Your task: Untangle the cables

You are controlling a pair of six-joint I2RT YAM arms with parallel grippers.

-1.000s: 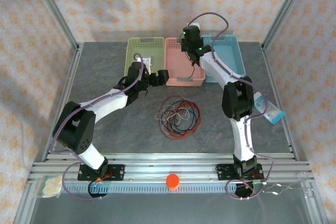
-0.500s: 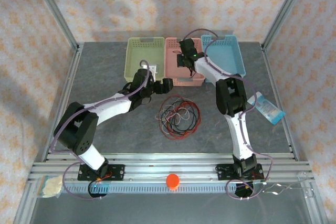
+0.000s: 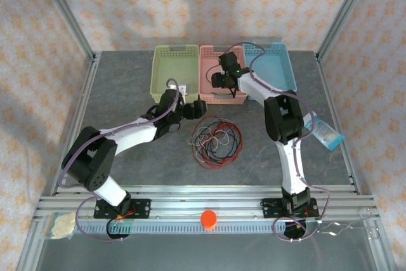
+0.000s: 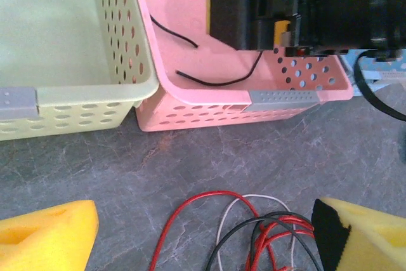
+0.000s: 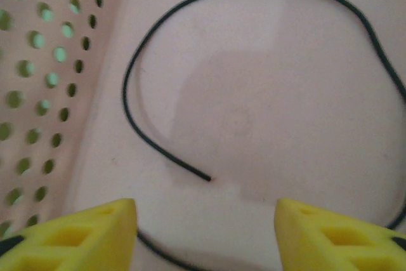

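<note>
- Several cables, red, black and white, lie in one tangled coil on the grey tabletop, just in front of the pink basket.
- One black cable lies apart from them on the floor of that pink basket, bent in an open arc.
- We see the right hand hanging inside the basket just above this cable, yellow fingers spread apart and gripping nothing; the cable's cut end lies just ahead of the gap.
- The left hand hovers low at the coil's far edge, fingers wide apart, with the nearest loops lying between them, closer to its right finger.
- A green basket touches the pink one's left side.
</note>
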